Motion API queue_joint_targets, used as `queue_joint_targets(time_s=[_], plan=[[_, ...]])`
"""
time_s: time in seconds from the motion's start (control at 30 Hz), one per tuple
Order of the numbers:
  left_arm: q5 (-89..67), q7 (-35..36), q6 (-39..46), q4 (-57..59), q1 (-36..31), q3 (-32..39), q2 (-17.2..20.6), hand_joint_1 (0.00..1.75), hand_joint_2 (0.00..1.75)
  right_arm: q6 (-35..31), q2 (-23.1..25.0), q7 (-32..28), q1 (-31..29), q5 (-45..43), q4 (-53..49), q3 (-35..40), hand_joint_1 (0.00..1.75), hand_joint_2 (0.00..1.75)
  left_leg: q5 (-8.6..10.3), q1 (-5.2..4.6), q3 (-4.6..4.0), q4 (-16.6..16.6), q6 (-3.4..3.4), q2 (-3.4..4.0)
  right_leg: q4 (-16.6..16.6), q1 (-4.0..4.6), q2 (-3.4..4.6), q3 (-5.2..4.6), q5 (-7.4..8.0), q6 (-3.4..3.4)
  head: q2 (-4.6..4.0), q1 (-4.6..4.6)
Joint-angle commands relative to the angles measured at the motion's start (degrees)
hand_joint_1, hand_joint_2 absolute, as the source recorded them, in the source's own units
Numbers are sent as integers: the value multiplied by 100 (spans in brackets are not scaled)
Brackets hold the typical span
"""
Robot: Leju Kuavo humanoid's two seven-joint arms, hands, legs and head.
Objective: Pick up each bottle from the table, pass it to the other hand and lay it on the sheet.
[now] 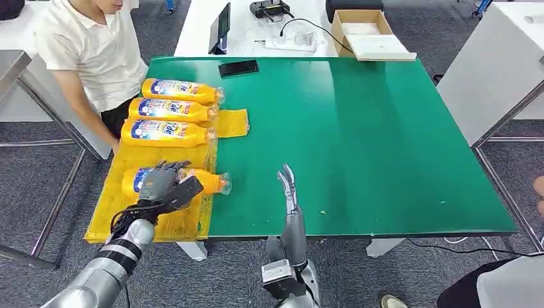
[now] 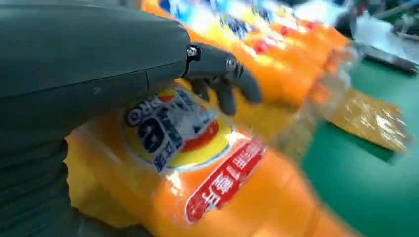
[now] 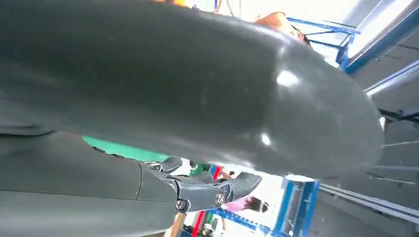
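The right robot hand (image 3: pixel 197 123) looms close: a broad grey thumb above, darker fingers (image 3: pixel 217 190) stretched out straight beneath it, holding nothing. Between them shows a strip of green bench (image 3: pixel 118 149). Blue frame bars (image 3: pixel 296 207) stand beyond the fingers.

green table and what lies on it

the green table (image 1: pixel 359 141) carries a yellow sheet (image 1: pixel 186 221) along its left side, hanging a little over the near edge. four orange bottles (image 1: pixel 173 110) lie on their sides on the sheet, in a row from far to near, caps toward the table's middle. a black phone (image 1: pixel 238 68) lies flat near the far edge.
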Motion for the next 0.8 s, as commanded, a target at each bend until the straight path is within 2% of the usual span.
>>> queue_joint_targets(time_s=[0.03,0.2,0.37,0.67,0.7,0.77,0.8], plan=[[559,-91,-798,-814,410,-59,345,0,175,276,60,-179,17,-72,440,-30,0,0,-11,3,31,-13,-9,20,-9,4,10,24,-8,-11,0,0],[577,-10,-852,-1183,568,-211,493,0,175,313,67,-179,-15,-57,535,-71,0,0,-5,2,18,-7,-6,10,-5,3,5,14,-4,-6,0,-2],[941,-305,-639,-1674,865,-91,368,0,175,296,70,-179,2,-50,581,-98,0,0,-8,4,28,-9,-10,11,-8,6,0,24,-7,-11,0,0],[941,-305,-639,-1674,865,-91,368,0,175,296,70,-179,2,-50,581,-98,0,0,-9,6,21,-4,-9,7,-5,8,-4,18,-10,-10,-2,-2],[2393,-1289,-309,-3096,1688,347,-111,0,175,147,13,-179,97,-64,445,0,0,0,-7,4,20,-6,-7,5,-6,5,-2,17,-7,-9,0,0],[3241,-1515,-492,-3675,1940,408,-354,0,175,34,-101,-179,79,-84,338,117,0,0,-17,3,25,-3,-6,12,-4,5,0,22,-16,-8,0,-2],[3241,-1515,-492,-3675,1940,408,-354,0,175,34,-101,-179,79,-84,338,117,0,0,-13,2,18,-3,-3,6,-5,3,-7,15,-14,-5,0,-4]])
